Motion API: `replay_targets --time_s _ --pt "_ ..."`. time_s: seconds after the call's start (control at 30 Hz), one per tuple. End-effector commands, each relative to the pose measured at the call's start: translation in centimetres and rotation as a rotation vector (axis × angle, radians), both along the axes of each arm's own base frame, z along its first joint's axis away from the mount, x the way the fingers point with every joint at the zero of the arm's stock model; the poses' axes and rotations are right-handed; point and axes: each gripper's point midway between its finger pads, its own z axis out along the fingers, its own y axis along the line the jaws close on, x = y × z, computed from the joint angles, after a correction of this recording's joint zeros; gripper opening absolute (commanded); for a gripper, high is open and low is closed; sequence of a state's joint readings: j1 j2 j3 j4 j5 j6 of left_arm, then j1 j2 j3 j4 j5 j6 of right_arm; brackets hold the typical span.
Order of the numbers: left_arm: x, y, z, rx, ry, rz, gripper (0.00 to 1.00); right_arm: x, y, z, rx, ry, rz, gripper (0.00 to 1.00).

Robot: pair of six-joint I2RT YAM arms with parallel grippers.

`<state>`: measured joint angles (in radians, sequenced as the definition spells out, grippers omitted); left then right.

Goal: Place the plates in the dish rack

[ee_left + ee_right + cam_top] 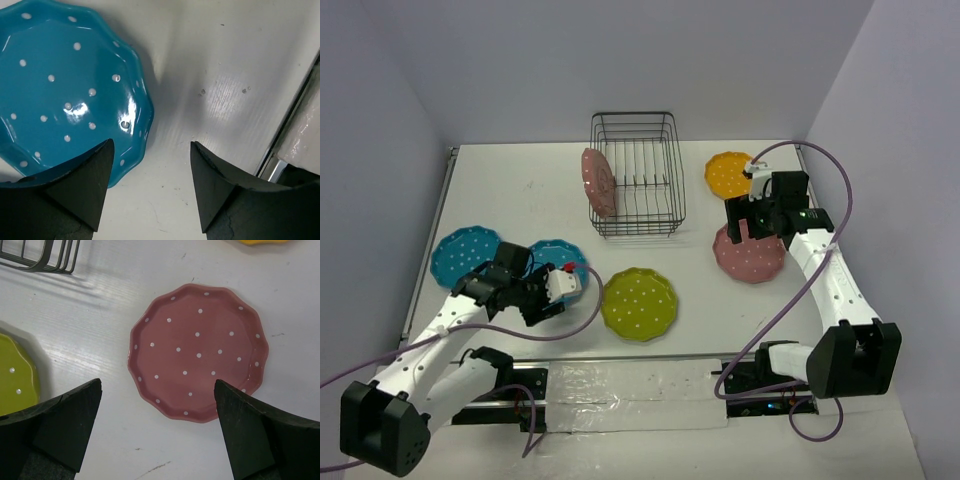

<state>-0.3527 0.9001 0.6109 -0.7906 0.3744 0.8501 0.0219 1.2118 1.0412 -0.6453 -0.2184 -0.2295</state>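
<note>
One dish rack (636,118) stands far-centre on the table (520,195). There are six plates. An upright pink plate (599,182) stands at the rack's left wall. Five lie flat on the table: outer teal plate (463,255), inner teal plate (556,252), yellow-green plate (639,303), flat pink plate (748,254), orange-yellow plate (728,175). The left gripper (150,145) and right gripper (157,384) both have their jaws apart and hold nothing.

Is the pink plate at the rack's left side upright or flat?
Upright, on edge: the pink plate shows as a narrow oval at the dish rack. In or outside its wires: cannot tell.
</note>
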Motion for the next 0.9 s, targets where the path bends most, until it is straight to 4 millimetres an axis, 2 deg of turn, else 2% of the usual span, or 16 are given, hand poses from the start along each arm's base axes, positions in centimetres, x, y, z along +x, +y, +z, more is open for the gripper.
replay_targets --time_s 0.0,0.07,0.2,0.37,0.6,0.77,0.87 --pt "0.9 -0.4 -0.3 0.044 -0.07 -0.052 0.71 0.5 0.3 0.8 0.008 -0.012 0.003 1.0" --pt "1.0 -0.4 -1.4 0.071 -0.063 -0.06 0.69 0.6 0.3 0.9 0.011 -0.011 0.002 1.0" --pt "2.7 -1.0 -2.1 0.08 -0.137 -0.09 0.67 0.6 0.3 0.8 0.006 -0.005 0.003 1.0" --pt "2.6 -1.0 -4.1 0.11 -0.117 -0.133 0.59 0.4 0.0 0.6 -0.012 -0.001 0.0 1.0" --pt "2.0 -0.3 -6.4 0.155 -0.128 -0.177 0.33 0.4 -0.2 0.1 -0.02 0.006 -0.001 1.0" --pt "1.7 0.1 -7.0 0.177 -0.147 -0.204 0.24 0.7 -0.1 0.5 -0.016 -0.001 0.0 1.0" --pt "1.6 0.1 -6.9 0.186 -0.144 -0.224 0.06 0.9 0.0 0.7 -0.011 -0.002 0.001 1.0"
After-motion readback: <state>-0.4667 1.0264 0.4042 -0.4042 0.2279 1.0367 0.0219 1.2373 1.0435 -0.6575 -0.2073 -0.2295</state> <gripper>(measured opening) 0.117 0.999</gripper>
